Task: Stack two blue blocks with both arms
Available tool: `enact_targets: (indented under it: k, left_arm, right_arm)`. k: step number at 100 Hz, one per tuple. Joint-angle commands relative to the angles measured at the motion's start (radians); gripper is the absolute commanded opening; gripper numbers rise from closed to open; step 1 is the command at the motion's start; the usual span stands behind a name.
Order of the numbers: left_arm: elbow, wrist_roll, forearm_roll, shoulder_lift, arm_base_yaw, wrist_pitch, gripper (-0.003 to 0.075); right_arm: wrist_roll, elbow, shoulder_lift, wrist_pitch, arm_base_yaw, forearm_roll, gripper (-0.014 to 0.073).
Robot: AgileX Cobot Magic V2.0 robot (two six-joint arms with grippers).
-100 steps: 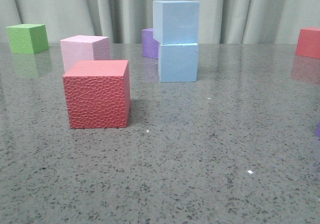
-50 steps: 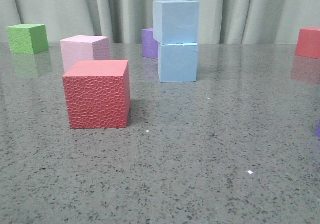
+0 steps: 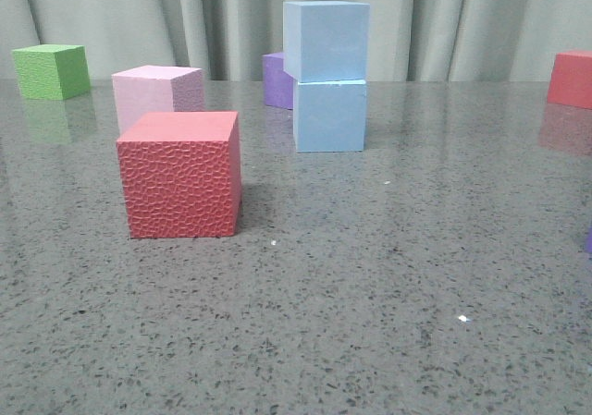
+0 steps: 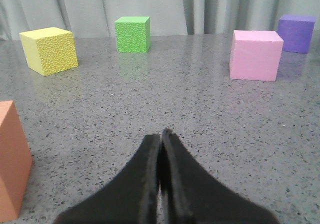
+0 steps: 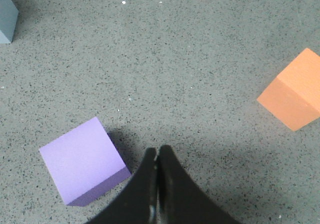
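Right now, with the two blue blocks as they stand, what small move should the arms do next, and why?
Probably none beyond keeping both arms back. The upper blue block already sits on the lower blue block, shifted slightly to the left but resting flat. The left gripper and the right gripper are shut, empty and away from the stack, so touching it would only risk toppling it.

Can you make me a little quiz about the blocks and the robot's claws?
1. What sits on the lower blue block?
2. True or false: the left gripper is holding the pink cube.
3. In the front view, which cube is nearest the camera: green, big red or purple?

Key: 1. The upper blue block. 2. False; it is shut and empty. 3. Purple (the one at the right edge).
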Motion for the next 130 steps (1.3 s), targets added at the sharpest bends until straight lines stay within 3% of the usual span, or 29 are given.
enact_targets:
  k: [1, 35, 68, 130]
  left_arm:
    - [-0.001, -0.031, 0.014, 0.009, 0.001, -0.133, -0.0019]
    - [0.033, -0.096, 0.077, -0.077, -0.007, -0.148, -0.0019]
    - [0.044, -0.096, 0.089, -0.098, -0.093, -0.146, -0.0019]
    - [0.044, -0.096, 0.089, -0.098, -0.087, -0.148, -0.0019]
  right_arm:
    - [-0.006, -0.02, -0.003, -0.058, -0.008, -0.014, -0.0122]
    - [-0.006, -0.02, -0.003, -0.058, -0.008, -0.014, -0.0122]
    - [-0.006, -0.02, -0.002, -0.058, -0.008, -0.014, -0.0122]
    - [-0.006, -0.02, -0.002, -0.058, -0.008, -0.014, -0.0122]
